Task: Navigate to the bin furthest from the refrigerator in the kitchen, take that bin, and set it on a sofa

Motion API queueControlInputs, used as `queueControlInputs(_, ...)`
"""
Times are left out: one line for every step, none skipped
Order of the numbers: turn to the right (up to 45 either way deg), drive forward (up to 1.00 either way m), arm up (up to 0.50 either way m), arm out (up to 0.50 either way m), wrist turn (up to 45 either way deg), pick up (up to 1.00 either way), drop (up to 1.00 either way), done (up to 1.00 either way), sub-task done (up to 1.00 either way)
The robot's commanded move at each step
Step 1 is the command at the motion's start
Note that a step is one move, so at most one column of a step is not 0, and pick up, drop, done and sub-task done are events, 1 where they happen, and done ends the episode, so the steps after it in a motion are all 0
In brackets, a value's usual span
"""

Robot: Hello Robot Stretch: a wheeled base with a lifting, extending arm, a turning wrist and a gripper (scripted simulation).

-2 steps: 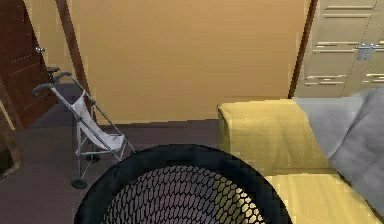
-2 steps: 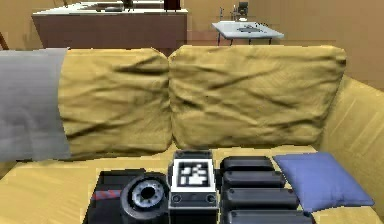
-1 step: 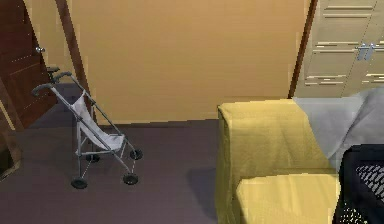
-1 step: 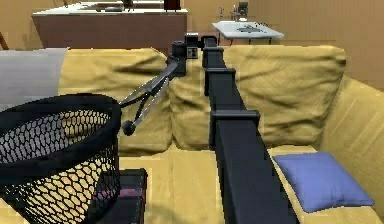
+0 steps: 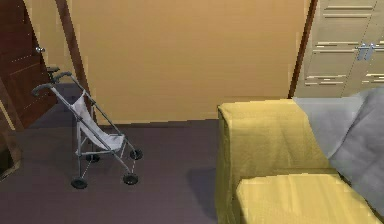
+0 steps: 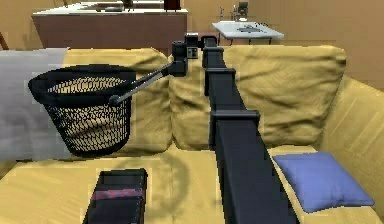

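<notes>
A black wire-mesh bin [image 6: 82, 108] hangs slightly tilted in front of the yellow sofa's [image 6: 280, 90] back cushions, just above the seat. The gripper [image 6: 122, 96] holds it at the rim: two thin fingers run left from the dark gripper body to the bin's near edge. The dark square arm [image 6: 235, 130] rises from the bottom edge across the sofa seat. In the forward view the same yellow sofa [image 5: 270, 150] takes up the lower right, its armrest facing me.
A dark flat object [image 6: 116, 194] lies on the seat below the bin; a blue cushion [image 6: 324, 180] lies at the right. A grey blanket [image 6: 14, 100] drapes the sofa. Behind stand a counter [image 6: 110, 22] and white table [image 6: 245, 30]. A stroller [image 5: 98, 132] stands on the floor.
</notes>
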Motion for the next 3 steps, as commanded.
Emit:
queueControlInputs(0.0,0.0,0.0,0.0,45.0,0.0,0.0,0.0,0.0)
queueControlInputs(0.0,0.0,0.0,0.0,45.0,0.0,0.0,0.0,0.0)
queueControlInputs(0.0,0.0,0.0,0.0,0.0,0.0,1.0,0.0,0.0)
